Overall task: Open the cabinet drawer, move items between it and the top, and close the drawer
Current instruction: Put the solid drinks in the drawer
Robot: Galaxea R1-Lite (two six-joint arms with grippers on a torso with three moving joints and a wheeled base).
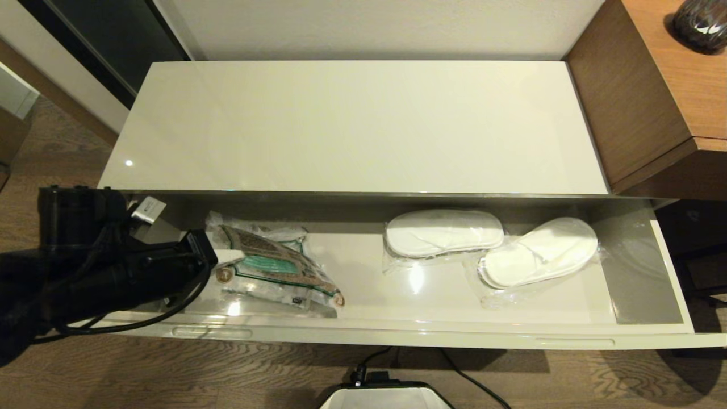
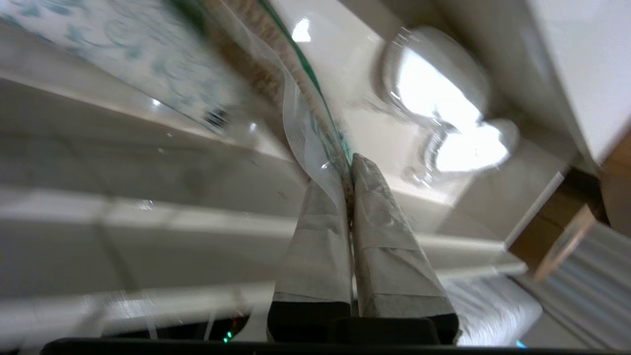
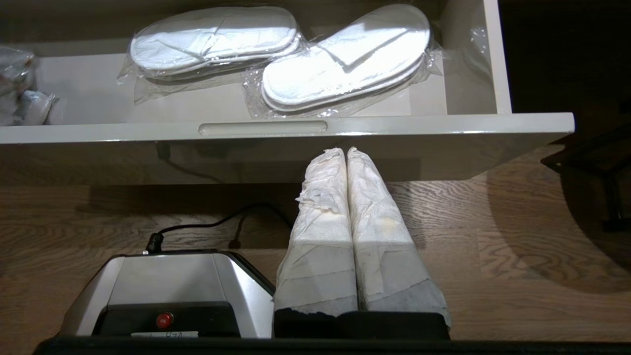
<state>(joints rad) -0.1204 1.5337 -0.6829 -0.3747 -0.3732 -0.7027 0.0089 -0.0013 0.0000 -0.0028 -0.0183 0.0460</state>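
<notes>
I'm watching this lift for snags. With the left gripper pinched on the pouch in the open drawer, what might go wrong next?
1. The left gripper pinches only a fold of the pouch's printed film, so the slick film may slip out.
2. The pouch sits near the drawer front rim; lifting could catch that rim.
3. Another clear packet lies under the pouch and might drag along.

The top [image 1: 363, 125] is a glossy, smooth cream-white slab, and the cabinet drawer [image 1: 420, 332] shares that gloss along its front rim, with a duller grey-beige inside. The pouch [image 1: 272, 264] is printed film with clear, shiny plastic edges. The slippers [image 1: 443, 233] look like soft white cloth under crinkled clear wrap. Both the left gripper [image 2: 351, 162] and the right gripper [image 3: 346, 150] have fingers bound in what seems to be rough, matt white tape. The floor [image 3: 493, 246] is grained wood.
</notes>
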